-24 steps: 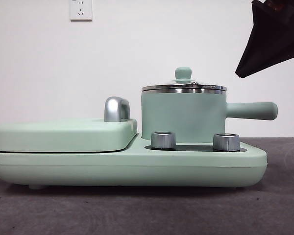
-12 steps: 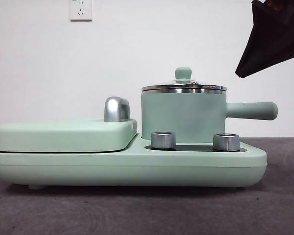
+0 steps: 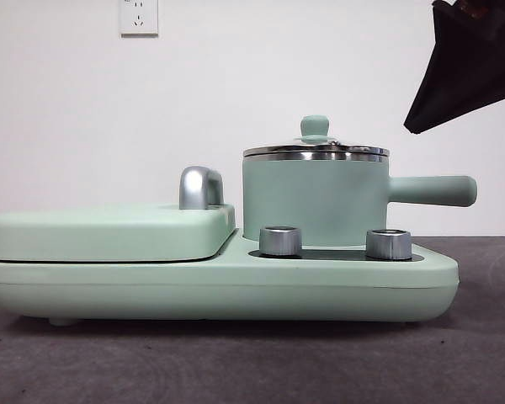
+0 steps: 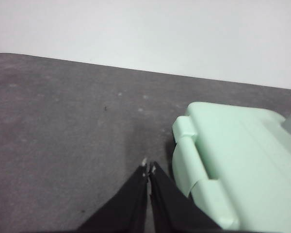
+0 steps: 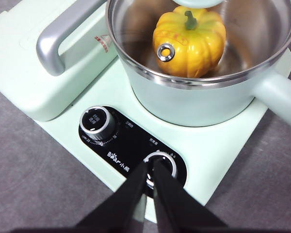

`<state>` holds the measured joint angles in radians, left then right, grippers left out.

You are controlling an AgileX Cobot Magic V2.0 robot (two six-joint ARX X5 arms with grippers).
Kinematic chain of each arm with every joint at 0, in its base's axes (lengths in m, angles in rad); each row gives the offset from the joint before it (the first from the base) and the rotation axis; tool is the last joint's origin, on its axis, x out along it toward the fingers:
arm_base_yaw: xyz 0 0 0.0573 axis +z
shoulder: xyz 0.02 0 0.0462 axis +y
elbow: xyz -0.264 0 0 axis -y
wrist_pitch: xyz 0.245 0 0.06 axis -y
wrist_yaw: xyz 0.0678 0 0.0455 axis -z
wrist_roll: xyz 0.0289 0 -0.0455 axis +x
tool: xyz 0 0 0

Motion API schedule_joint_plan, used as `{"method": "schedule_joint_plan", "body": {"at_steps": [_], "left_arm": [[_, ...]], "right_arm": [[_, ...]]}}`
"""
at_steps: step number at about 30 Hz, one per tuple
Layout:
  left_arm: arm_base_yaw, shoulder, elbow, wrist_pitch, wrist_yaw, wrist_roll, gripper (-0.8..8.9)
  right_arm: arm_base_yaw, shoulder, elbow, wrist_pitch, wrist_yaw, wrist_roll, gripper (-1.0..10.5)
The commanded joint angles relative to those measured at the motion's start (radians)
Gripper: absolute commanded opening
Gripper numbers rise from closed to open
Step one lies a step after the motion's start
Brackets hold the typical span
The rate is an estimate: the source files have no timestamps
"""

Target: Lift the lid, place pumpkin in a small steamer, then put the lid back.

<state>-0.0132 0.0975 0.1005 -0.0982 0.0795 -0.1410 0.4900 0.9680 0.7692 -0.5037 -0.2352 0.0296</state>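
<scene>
Right wrist view: right end effector (image 5: 150, 169), jaws closed on nothing, hangs above the dials, nearer than the left; pumpkin (image 5: 189, 42) sits inside the small steamer (image 5: 199, 99), lid (image 3: 316, 150) on top.

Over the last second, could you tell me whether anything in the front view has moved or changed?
Nothing visibly changed. The lid still sits on the small steamer, the pumpkin lies inside under the glass, and the black gripper tip stays at the upper corner. Both grippers are shut and holding nothing.
</scene>
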Motion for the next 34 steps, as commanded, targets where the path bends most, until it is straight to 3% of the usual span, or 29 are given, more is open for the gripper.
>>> {"method": "schedule_joint_plan", "body": {"at_steps": [1,34], "left_arm": [[0.006,-0.034,-0.026,0.017,-0.002,0.025,0.07],[0.026,-0.094,-0.088,-0.003,-0.002,0.044,0.07]], "right_arm": [[0.005,0.004,0.009,0.01,-0.001,-0.007,0.2],[0.005,0.002,0.009,0.01,0.0,-0.024,0.2]]}}
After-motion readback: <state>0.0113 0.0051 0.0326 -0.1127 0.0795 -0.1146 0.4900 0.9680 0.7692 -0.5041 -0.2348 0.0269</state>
